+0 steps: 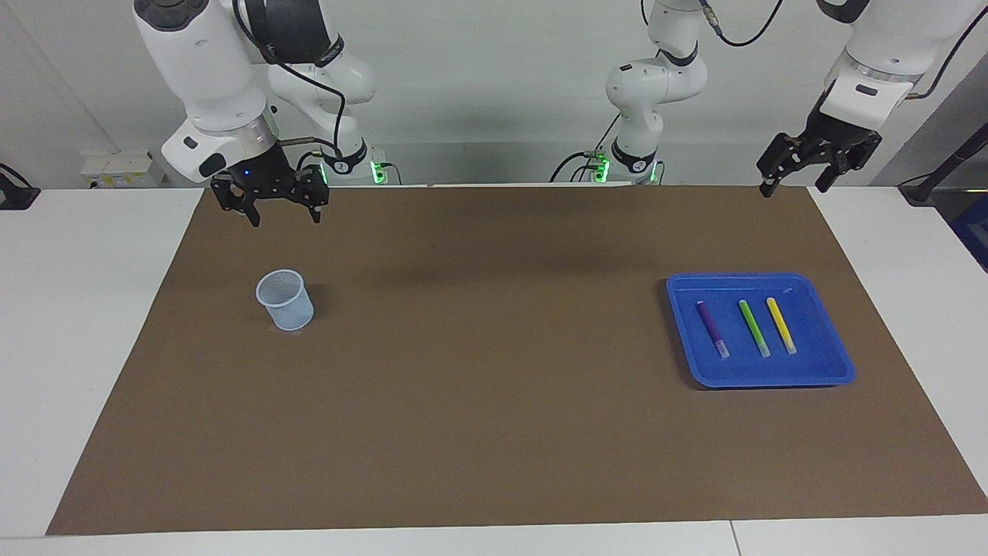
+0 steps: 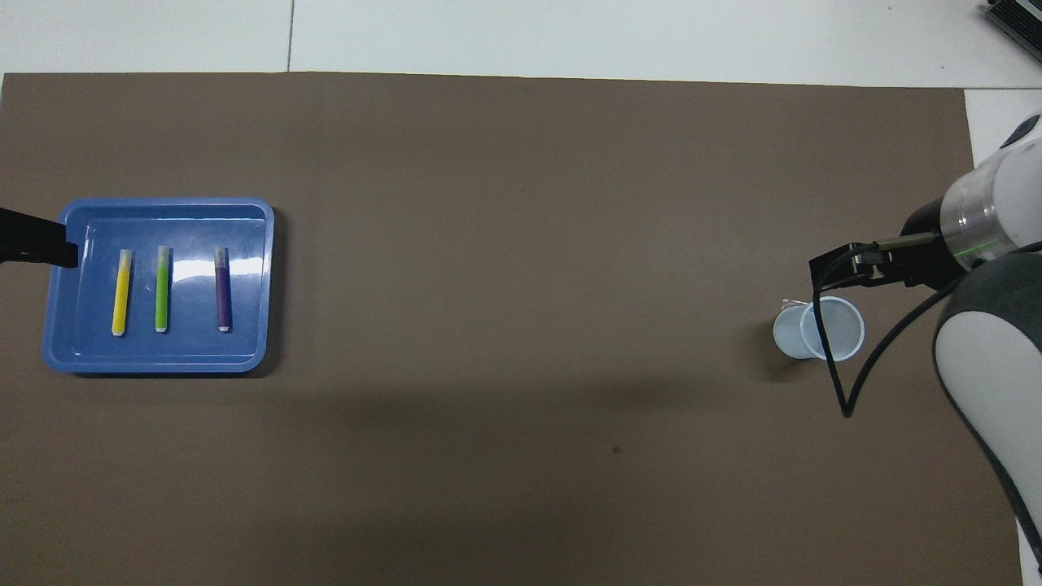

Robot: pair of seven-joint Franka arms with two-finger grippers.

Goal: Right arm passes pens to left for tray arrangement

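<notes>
While both jaws hang spread, the tray (image 1: 837, 371) holds three pens (image 1: 752, 327) (cup (image 1: 285, 300) apparently empty).

One camera is looking from high across the table toward the robots; another is looking steeply down from above them; both are sharing the brown mat (image 1: 494, 401)

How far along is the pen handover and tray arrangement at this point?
It looks finished. The purple pen, green pen and yellow pen lie side by side, apart, in the blue tray. Nothing is in hand: the left gripper hangs open and empty above the mat edge at its end, and the right gripper hangs open near the cup. No pen is left outside the tray.
</notes>
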